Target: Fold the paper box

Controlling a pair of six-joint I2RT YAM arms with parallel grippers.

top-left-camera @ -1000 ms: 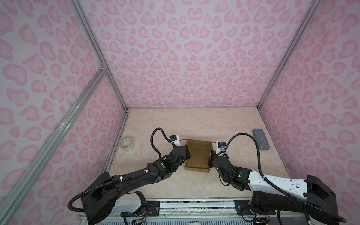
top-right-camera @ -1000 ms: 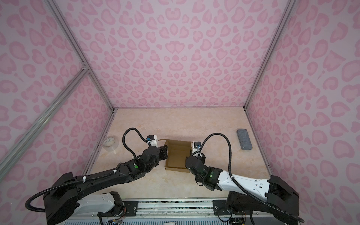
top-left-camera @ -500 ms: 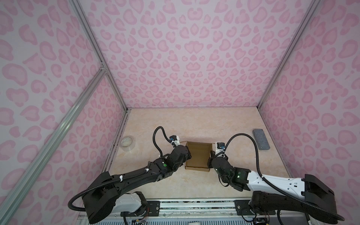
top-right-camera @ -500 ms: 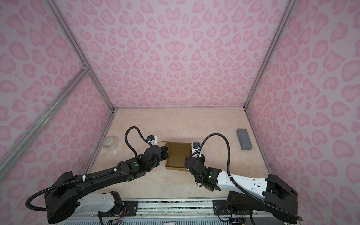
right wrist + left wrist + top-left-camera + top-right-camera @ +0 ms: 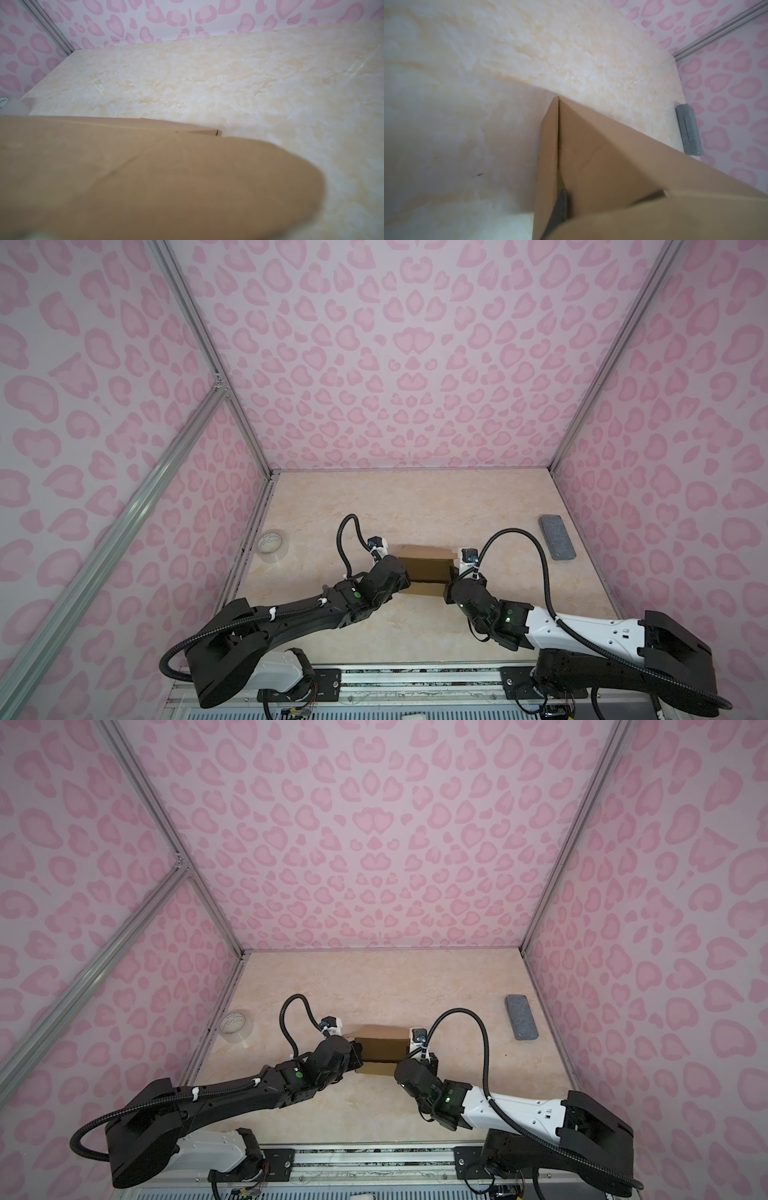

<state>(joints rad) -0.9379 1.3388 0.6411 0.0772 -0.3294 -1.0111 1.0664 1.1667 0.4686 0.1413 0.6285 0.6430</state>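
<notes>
Left fingers: the left gripper (image 5: 405,580) (image 5: 356,1058) is at the box's left edge. The left wrist view shows one dark finger (image 5: 560,207) tucked in the thin gap between a narrow side flap and the wall beside it. The other finger is hidden, so the width of the gap cannot be told.
Right fingers: the right gripper (image 5: 451,577) (image 5: 409,1052) is at the box's right edge, closed tight. Cardboard covers the fingers in the right wrist view, so whether any is pinched cannot be told.
Enclosure walls (image 5: 415,364): pink heart-spot print with aluminium frame rails, rising on three sides beyond both grippers.
Table (image 5: 374,497): cream marbled surface under both grippers.
Paper box (image 5: 426,572) (image 5: 380,1050) (image 5: 612,155) (image 5: 124,166): lies directly between the two grippers, touching each, and rests on the table.
Box, appearance: plain brown cardboard, unprinted. A low squarish form with a shadowed top face and a paler strip along the far edge in both top views. Creased panels meet at a sharp corner. A blurred, rounded flap lies close to each wrist camera.
Grey block (image 5: 557,537) (image 5: 520,1017) (image 5: 688,129): a flat oblong, outward of the right fingers and well apart, near the wall.
Tape roll (image 5: 272,544) (image 5: 236,1026): clear, lying flat, outward of the left fingers and well apart.
</notes>
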